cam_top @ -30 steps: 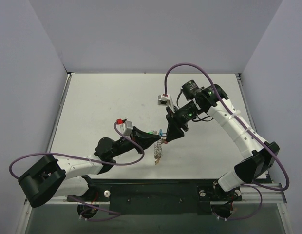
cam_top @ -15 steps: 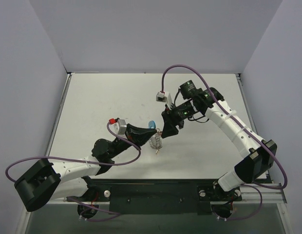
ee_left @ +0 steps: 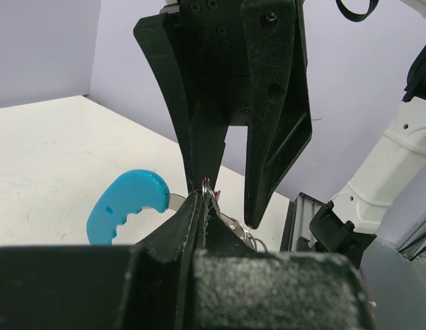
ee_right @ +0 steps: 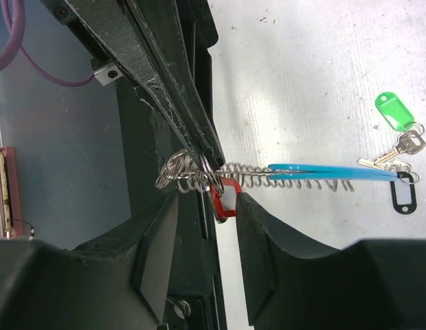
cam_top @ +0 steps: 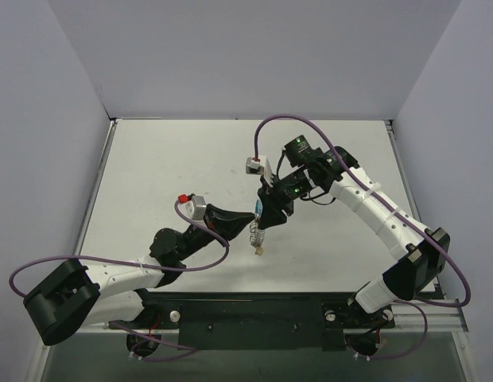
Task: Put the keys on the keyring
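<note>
Between the shut jaws of the left end effector (ee_left: 203, 201) the keyring (ee_right: 249, 176) is pinched by one ring, above the desk (ee_right: 302, 69). Its chain and blue tag (ee_right: 330, 170) reach away from these fingertips. Just to the right, the right end effector (ee_right: 207, 206) has its jaws partly apart around the red key (ee_right: 225, 201). Whether it really presses the tag, I cannot tell.

I think the risk is here: both tips crowd one small ring, so a small push may knock it out of the left grip. The red key may also slip and fall before it is threaded.

Only the right wrist view shows the red key, and the green key (ee_right: 395, 117) and black key (ee_right: 405, 196) lying on the desk beyond the blue tag. The left wrist view shows the pinch itself more clearly.
</note>
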You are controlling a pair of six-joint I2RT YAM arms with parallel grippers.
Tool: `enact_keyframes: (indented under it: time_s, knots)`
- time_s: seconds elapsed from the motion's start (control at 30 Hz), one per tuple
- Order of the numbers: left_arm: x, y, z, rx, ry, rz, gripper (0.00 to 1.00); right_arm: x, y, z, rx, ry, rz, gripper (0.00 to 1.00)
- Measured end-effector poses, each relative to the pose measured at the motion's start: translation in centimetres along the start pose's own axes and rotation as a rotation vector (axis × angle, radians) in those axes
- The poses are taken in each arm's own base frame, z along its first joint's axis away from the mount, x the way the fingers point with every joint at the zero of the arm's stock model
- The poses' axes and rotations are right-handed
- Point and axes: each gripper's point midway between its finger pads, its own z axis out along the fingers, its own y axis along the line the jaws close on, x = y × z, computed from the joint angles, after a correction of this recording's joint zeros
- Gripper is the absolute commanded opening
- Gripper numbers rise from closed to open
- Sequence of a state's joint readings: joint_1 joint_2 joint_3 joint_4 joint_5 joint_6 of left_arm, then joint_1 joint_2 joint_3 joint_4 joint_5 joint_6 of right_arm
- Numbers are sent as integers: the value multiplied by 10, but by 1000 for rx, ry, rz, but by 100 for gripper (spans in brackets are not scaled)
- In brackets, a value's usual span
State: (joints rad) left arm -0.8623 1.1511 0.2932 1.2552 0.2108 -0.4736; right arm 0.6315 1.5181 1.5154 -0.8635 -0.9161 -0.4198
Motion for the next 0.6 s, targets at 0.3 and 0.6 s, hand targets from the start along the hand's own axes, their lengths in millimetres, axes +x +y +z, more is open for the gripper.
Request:
enact_keyframes:
  time_s: [0.3, 0.6]
  knots:
    - [4, 1, -3, -7, 10, -29, 0, 0, -3, -1, 5, 0, -36, 13]
    - [4, 0, -3, -8, 10, -51, 0, 1, -4, 0, 11, 5, -49, 20]
